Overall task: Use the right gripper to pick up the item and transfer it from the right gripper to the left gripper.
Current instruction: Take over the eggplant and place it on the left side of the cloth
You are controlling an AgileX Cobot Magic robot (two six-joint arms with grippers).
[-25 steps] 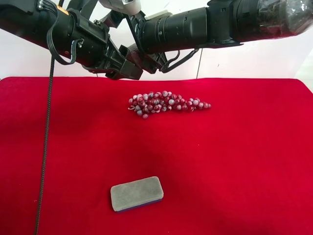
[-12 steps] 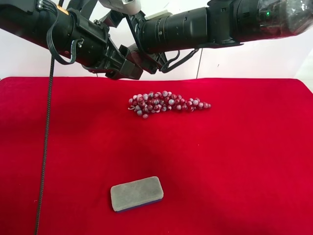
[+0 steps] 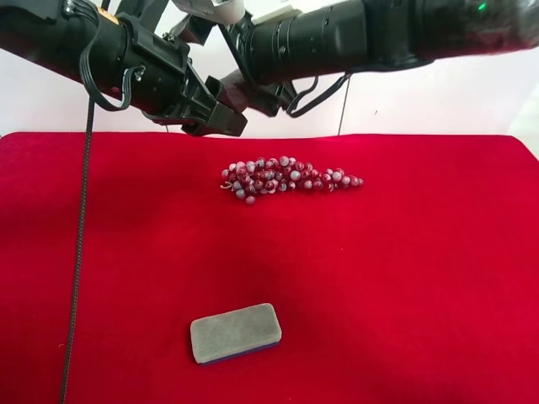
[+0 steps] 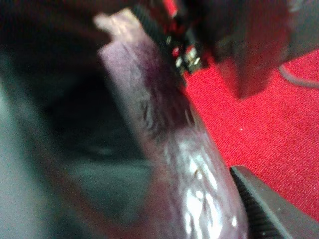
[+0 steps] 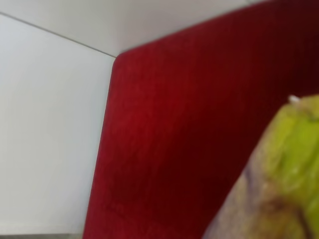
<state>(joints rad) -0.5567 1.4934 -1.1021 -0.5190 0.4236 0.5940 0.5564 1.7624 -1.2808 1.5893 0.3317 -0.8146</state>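
The eggplant (image 4: 169, 129), glossy dark purple, fills the left wrist view and lies against a ribbed finger pad (image 4: 264, 209) of my left gripper (image 3: 224, 116), which is shut on it. Its yellow-green tip (image 5: 286, 164) shows blurred at the edge of the right wrist view. In the exterior view the eggplant is hidden between the two claws, high above the back of the red cloth (image 3: 404, 278). My right gripper (image 3: 244, 84), on the glossy arm, sits just above and beside the left claw, and its dark fingers (image 4: 244, 55) stand by the eggplant's upper end, seemingly off it.
A cluster of red-grey grapes (image 3: 286, 177) lies on the cloth below the grippers. A grey eraser block (image 3: 235, 333) lies near the front. A loose black cable (image 3: 80, 236) hangs from the left arm down the view's left side. A white wall stands behind.
The right arm has shifted, but its gripper is still about where it was. The left arm and its claw have stayed in place.
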